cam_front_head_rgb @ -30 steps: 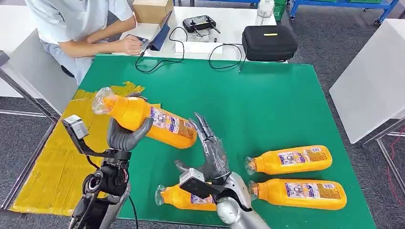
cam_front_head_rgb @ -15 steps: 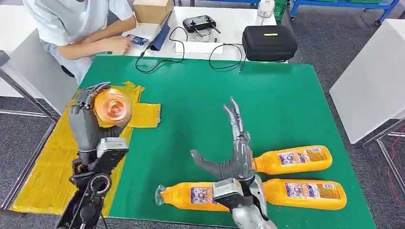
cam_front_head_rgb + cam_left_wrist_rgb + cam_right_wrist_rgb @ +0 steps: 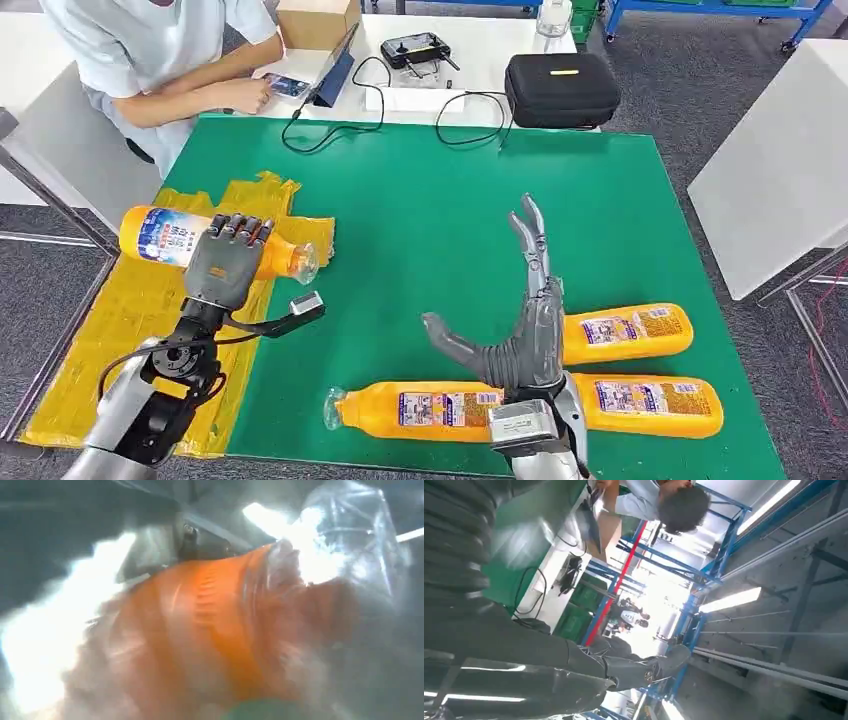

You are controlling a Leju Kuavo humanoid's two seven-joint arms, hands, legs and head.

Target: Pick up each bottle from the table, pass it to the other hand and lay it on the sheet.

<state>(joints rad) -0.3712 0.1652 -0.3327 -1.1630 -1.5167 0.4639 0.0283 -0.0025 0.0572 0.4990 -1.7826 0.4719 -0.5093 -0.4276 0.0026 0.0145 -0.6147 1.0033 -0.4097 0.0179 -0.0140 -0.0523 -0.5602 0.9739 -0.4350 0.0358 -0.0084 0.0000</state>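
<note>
Over the yellow sheet [image 3: 120, 340], the left robot hand [image 3: 228, 262] clamps a bottle [image 3: 165, 237] and should lower it flat before letting go, while the right robot hand [image 3: 530, 320] hangs spread and empty.

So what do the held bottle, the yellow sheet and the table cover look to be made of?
The bottle held by the left hand looks like glossy orange plastic with a clear cap and printed label. The yellow sheet seems thin plastic film or a bag, wrinkled and slightly shiny. The table cover looks like matte green felt or mat; which one is unclear.
</note>
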